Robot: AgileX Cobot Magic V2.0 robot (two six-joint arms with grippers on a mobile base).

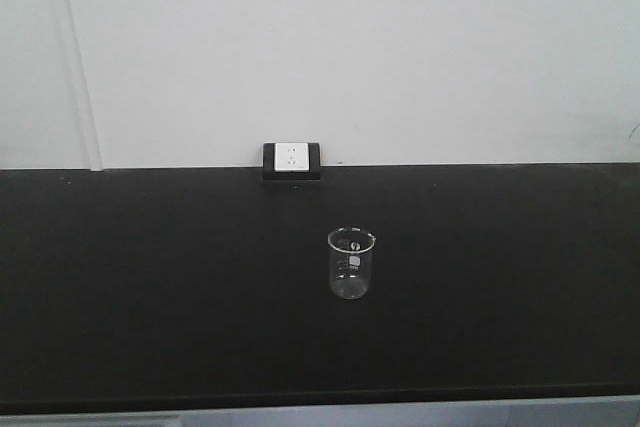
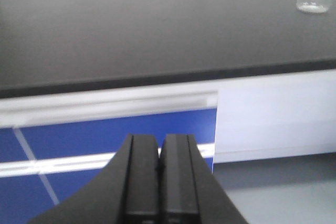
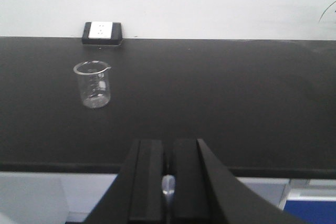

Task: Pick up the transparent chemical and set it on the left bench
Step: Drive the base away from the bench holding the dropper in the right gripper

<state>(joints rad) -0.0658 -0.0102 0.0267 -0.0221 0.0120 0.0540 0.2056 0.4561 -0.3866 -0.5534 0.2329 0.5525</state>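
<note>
I see a plain white wall (image 1: 350,47) far off, black countertop (image 1: 150,297) below, socket (image 1: 292,160) at its back edge, blue cabinets (image 2: 105,135) beneath

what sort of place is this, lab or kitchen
Most likely a laboratory. A graduated glass beaker stands on a long matte black countertop with a socket block at the wall, blue cabinets sit below, and the right pincer is shut on what looks like a clear pipette.

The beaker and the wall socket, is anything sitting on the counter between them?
Nothing. Only bare black counter lies between the beaker and the wall socket. The front view shows it clearest, and the right wrist view agrees.
</note>
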